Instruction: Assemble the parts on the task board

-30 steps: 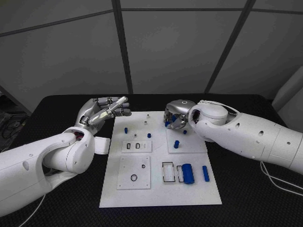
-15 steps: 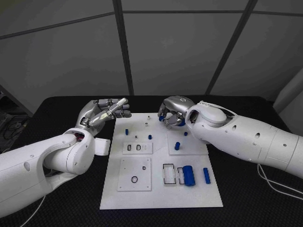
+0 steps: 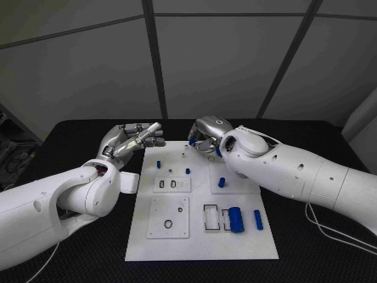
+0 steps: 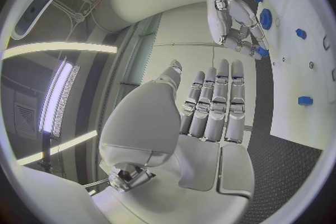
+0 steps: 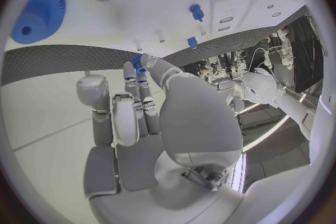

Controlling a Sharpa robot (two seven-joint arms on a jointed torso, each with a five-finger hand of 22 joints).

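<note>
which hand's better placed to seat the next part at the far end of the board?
Right. The right hand is over the far end of the white task board and pinches a small blue part at its fingertips. The left hand hangs open off the board's left edge, holding nothing.

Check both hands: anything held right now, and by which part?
Right hand pinches a small blue part at its fingertips; which end of the part can't be told. Left hand holds nothing, fingers straight.
</note>
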